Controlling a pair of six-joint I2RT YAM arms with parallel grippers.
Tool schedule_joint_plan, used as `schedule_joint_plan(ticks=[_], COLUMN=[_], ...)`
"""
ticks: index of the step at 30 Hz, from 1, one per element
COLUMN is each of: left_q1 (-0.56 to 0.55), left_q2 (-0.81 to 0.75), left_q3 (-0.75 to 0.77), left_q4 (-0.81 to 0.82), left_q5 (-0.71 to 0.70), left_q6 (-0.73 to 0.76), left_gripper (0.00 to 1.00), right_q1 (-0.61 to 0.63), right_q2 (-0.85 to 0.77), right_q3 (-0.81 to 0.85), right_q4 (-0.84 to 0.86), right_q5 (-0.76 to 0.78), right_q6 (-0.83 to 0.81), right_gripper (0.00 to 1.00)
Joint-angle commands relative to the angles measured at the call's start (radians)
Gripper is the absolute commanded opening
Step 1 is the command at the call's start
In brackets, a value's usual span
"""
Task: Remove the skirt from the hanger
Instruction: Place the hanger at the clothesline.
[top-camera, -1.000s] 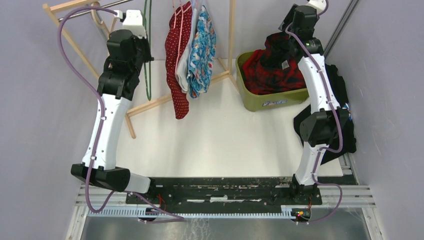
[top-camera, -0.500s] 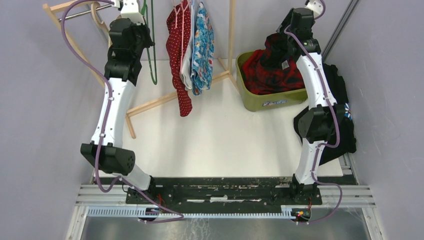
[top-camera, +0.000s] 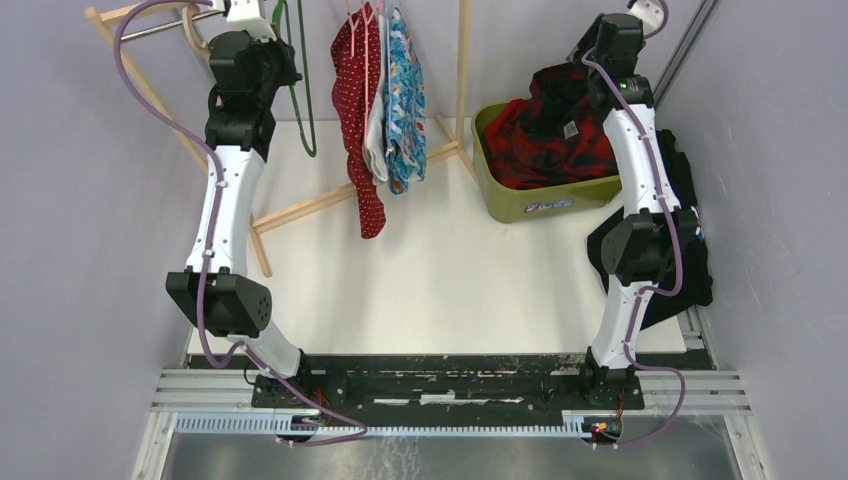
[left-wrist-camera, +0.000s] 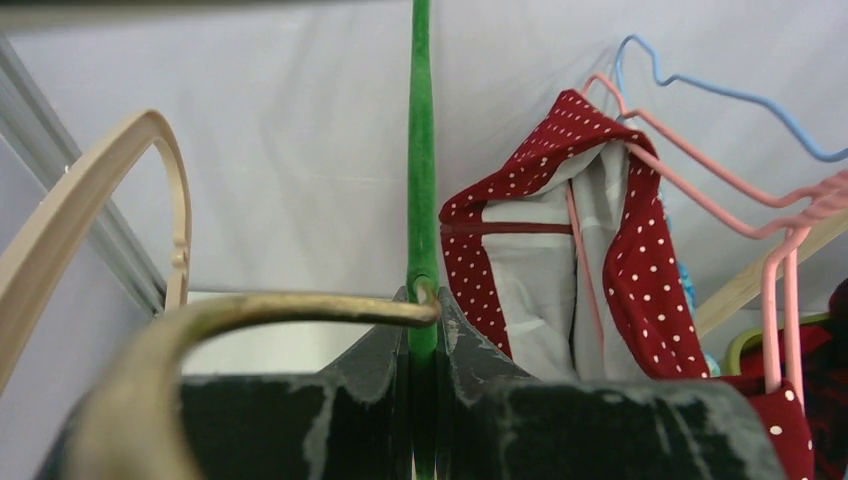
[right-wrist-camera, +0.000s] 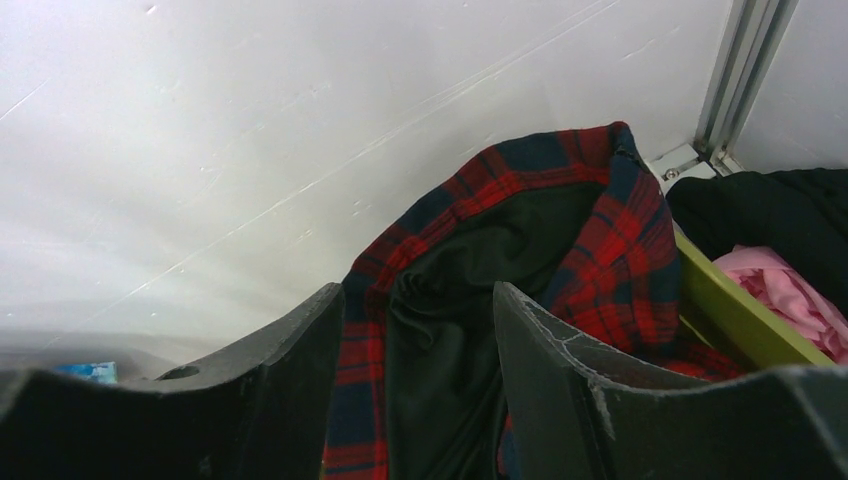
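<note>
The thin green plastic hanger (left-wrist-camera: 421, 150) is clamped between the closed fingers of the left gripper (left-wrist-camera: 422, 310), which is raised at the far left of the table, close to the light wooden clothes rack (top-camera: 463, 60). In both the overhead view and the left wrist view the hanger's green rod is seen bare, with no cloth on it.

The red and black plaid skirt (top-camera: 545, 140) is found crumpled in the olive-green plastic bin (top-camera: 540, 205) at the far right of the table, its dark lining seen inside the open waist. The right gripper (right-wrist-camera: 418, 295) is held just above the skirt with its fingers spread wide, and nothing is gripped between them.

From this arrangement, the separation of skirt and hanger is judged to be done: the garment is in the bin and the hanger is in the other arm's grasp. What is left, if anything, is judged to be only the putting away or releasing of the green plastic hanger and the withdrawal of both arms.

A red white-dotted garment (left-wrist-camera: 640, 250) on a pink wire hanger (left-wrist-camera: 700, 170) and a blue patterned garment (top-camera: 405, 100) are seen hanging on the rack, apart from both grippers. A curved brass-coloured piece lies across the left fingers; what it belongs to cannot be told.
</note>
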Motion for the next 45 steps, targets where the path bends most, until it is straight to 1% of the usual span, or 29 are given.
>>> schedule_joint_plan(ticks=[1,4,7,8,11,16,19,21,23,27,29,33,37,42,45], left_q1=[0.038,0.056,0.067,0.069,0.071,0.071,0.067,0.066,0.066,0.066,0.066,0.066,0.066,0.067,0.068], left_q2=[-0.049,-0.087,-0.134,-0.135,-0.111,-0.116,-0.122,-0.123,-0.134,-0.156,-0.154,-0.13,-0.109,-0.058,-0.025], left_q3=[-0.008,-0.106,-0.214,-0.214,-0.162,-0.176,-0.177,-0.15,-0.145,-0.163,-0.151,-0.084,-0.054,-0.009,-0.002], left_q4=[0.163,0.304,0.474,0.485,0.442,0.542,0.577,0.517,0.497,0.54,0.512,0.337,0.204,0.084,0.034], left_q5=[0.095,0.182,0.228,0.229,0.242,0.325,0.366,0.336,0.332,0.416,0.414,0.298,0.187,0.108,0.088], left_q6=[-0.093,-0.122,-0.161,-0.17,-0.192,-0.302,-0.331,-0.322,-0.298,-0.267,-0.249,-0.233,-0.217,-0.198,-0.187], left_gripper=[0.03,0.03,0.03,0.03,0.03,0.03,0.03,0.03,0.03,0.03,0.03,0.03,0.03,0.03,0.03], right_q1=[0.002,-0.001,-0.006,-0.008,-0.015,-0.018,-0.018,-0.017,-0.018,-0.017,-0.017,-0.019,-0.028,-0.031,-0.032], right_q2=[-0.043,-0.043,-0.04,-0.04,-0.033,-0.03,-0.033,-0.036,-0.039,-0.041,-0.044,-0.05,-0.056,-0.064,-0.068], right_q3=[0.013,0.01,0.002,-0.001,-0.003,-0.002,-0.005,-0.008,-0.009,-0.012,-0.013,-0.012,-0.011,-0.014,-0.017], right_q4=[0.022,0.015,0.007,0.007,0.011,0.016,0.014,0.015,0.014,0.017,0.019,0.018,0.02,0.022,0.025], right_q5=[-0.005,-0.002,0.0,-0.003,-0.018,-0.025,-0.026,-0.027,-0.03,-0.039,-0.043,-0.05,-0.058,-0.06,-0.062], right_q6=[0.009,0.011,0.016,0.023,0.037,0.043,0.043,0.046,0.051,0.061,0.063,0.064,0.071,0.071,0.069], right_gripper=[0.62,0.62,0.61,0.62,0.61,0.61,0.6,0.6,0.6,0.59,0.59,0.59,0.59,0.59,0.59])
